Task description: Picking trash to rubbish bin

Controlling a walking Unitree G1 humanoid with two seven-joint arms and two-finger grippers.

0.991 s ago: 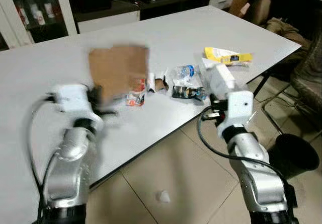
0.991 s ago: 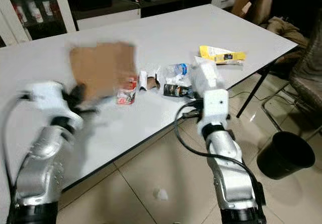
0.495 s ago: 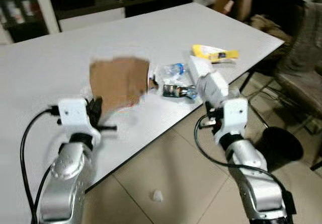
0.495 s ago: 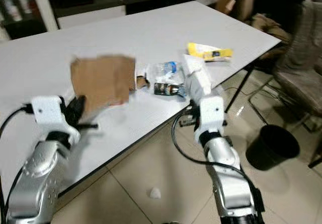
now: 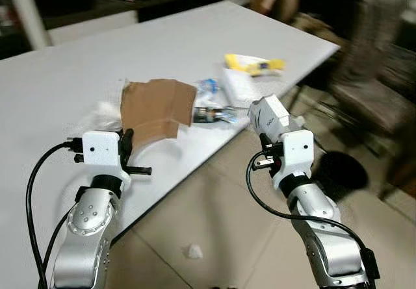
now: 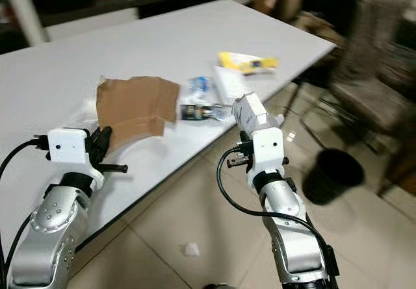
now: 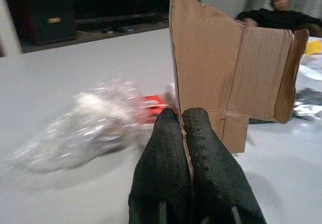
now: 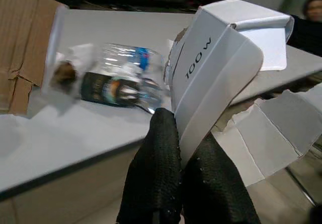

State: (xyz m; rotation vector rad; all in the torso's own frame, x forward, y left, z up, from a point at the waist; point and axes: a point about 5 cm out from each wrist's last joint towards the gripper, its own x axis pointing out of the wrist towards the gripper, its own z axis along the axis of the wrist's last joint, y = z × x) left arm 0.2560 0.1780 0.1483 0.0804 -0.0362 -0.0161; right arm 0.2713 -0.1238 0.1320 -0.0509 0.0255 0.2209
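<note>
Your left gripper [image 7: 187, 128] is pinching the lower edge of a torn piece of brown cardboard [image 5: 156, 110], its two black fingers [image 7: 163, 153] pressed together on the sheet so that it stands upright above the counter [image 5: 58, 81] near the front edge. Holding it by the edge keeps the flap clear of the other litter, which should make it easy to carry off without dragging anything along.

Your right gripper [image 8: 178, 133] is clamped on an open white carton [image 8: 216, 63] printed "100W". You hold it just off the counter's front edge, over the tiled floor [image 5: 214, 217]; a torn white flap hangs loose beside it. Both arms are loaded, so the pick-up step looks done for these two pieces.

Beyond the grippers, more trash waits on the counter. A crumpled clear plastic wrap [image 7: 80, 123] and a small red packet [image 7: 153, 105] lie just behind the cardboard. A crushed plastic bottle [image 8: 121, 70] lies with a dark-labelled wrapper [image 8: 103, 89] toward the front edge, and a yellow packet [image 5: 253, 63] sits nearer the far right corner.

The black rubbish bin [image 6: 331, 175] stands on the floor off the counter's right end, well apart from both grippers, beside an empty chair. A scrap of white paper [image 5: 193, 251] lies on the floor.
</note>
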